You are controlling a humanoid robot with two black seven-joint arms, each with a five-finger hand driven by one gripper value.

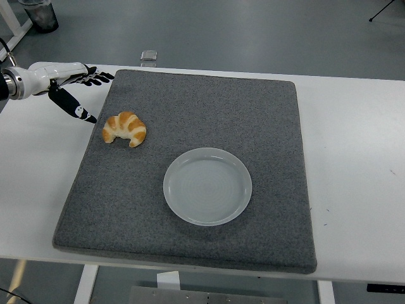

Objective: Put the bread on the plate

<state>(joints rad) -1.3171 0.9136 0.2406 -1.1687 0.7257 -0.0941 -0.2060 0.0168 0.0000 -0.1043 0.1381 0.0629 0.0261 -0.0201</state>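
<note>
Left hand (74,88) open, bread (124,128) just beside its thumb

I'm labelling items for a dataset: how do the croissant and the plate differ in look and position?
The croissant is golden brown with pale bands and curved like a crescent; the plate is plain white and round. The croissant is the smaller of the two. It lies near the grey mat's left edge, close to the left robot hand, while the plate sits nearer the middle and front. Both rest on the mat, apart from each other, and the plate holds nothing.
</note>
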